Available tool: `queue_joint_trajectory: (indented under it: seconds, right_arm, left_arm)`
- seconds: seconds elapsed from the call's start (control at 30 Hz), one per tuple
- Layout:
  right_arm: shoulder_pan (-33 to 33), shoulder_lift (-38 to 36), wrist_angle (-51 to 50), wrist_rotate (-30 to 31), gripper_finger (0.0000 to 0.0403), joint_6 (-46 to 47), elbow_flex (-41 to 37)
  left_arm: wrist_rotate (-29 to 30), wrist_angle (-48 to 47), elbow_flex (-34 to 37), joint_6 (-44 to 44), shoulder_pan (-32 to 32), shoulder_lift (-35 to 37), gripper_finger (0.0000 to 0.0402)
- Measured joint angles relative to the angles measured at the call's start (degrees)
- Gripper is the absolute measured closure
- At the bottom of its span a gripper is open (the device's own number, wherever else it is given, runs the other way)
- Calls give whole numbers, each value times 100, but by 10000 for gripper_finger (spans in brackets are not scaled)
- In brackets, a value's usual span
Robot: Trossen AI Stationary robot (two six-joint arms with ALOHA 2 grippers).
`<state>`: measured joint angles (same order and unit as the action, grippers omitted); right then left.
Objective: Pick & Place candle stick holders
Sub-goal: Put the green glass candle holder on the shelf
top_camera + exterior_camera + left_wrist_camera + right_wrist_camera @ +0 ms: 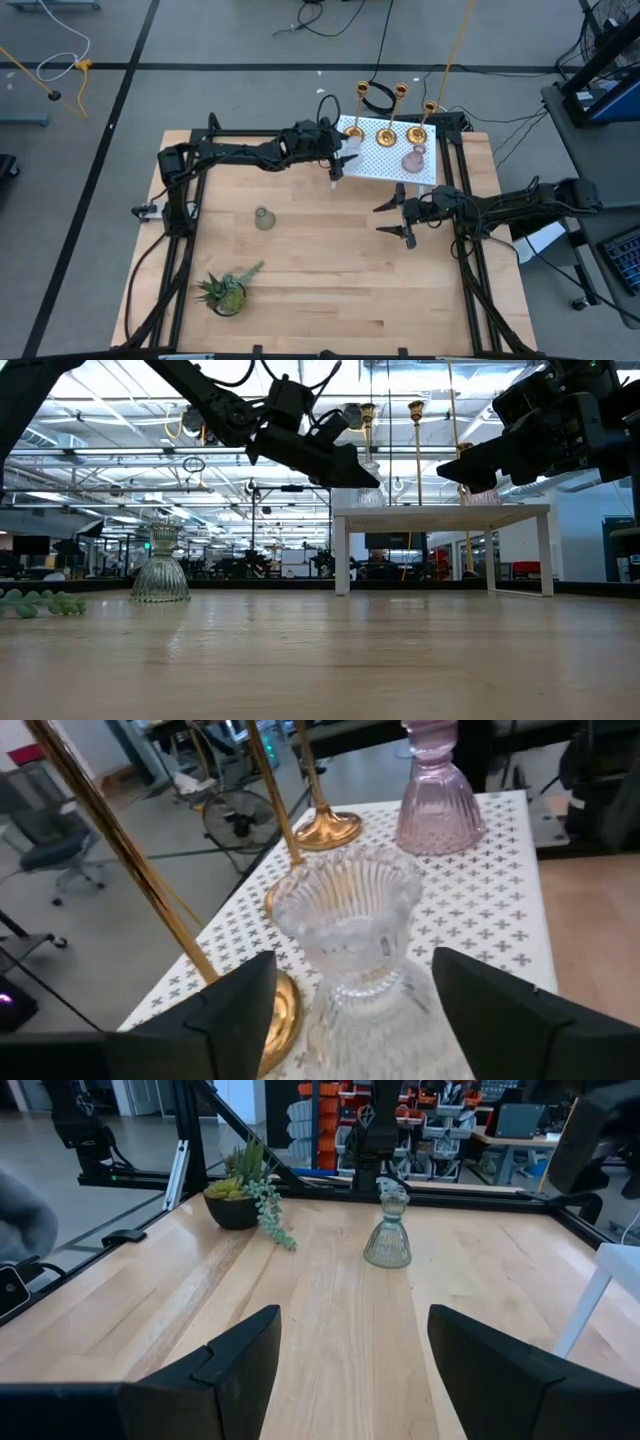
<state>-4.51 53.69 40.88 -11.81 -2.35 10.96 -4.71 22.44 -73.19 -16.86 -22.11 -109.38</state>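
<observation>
Nearest you, your left end effector (pixel 345 1005) has its fingers spread either side of the clear ribbed glass candle holder (pixel 352 935) on the white patterned raised platform (pixel 480 910), with the pink glass holder (pixel 437 795) beyond it, while your right end effector (pixel 397 215) hangs open above the wooden surface (pixel 330 260).

Around my wooden table (pixel 330 260) a grey floor (pixel 220 40) is spreading out, marked with dark lines, and cables (pixel 60 65) are trailing across it. Overhead, ceiling trusses (pixel 120 415) and bright lights are showing. An office chair (pixel 50 860) and a floor fan (pixel 238 818) are standing nearby, while shelves of bins (pixel 318 1125) are lining the far side.
</observation>
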Motion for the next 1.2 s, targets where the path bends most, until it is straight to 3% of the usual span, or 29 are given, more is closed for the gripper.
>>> queue_joint_trajectory:
  seconds: [0.27,0.47,0.8,0.97,1.07,1.2]
  right_arm:
    - [0,0,-96,0,156,15,0]
    - [0,0,-146,-2,156,15,0]
    - [0,0,-260,-2,156,17,0]
    - [0,1,-260,-2,156,17,0]
    - [0,1,-269,-2,156,17,0]
    - [0,2,-302,-2,156,17,0]
  left_arm:
    - [89,-175,2,-172,42,89,115]
    - [636,-1131,2,-693,188,809,111]
    - [635,-4672,0,-1117,876,2790,108]
    - [607,-6294,38,230,1134,3807,107]
    - [632,-6354,592,570,1329,4486,107]
    - [603,-5367,2006,1001,1641,5334,107]
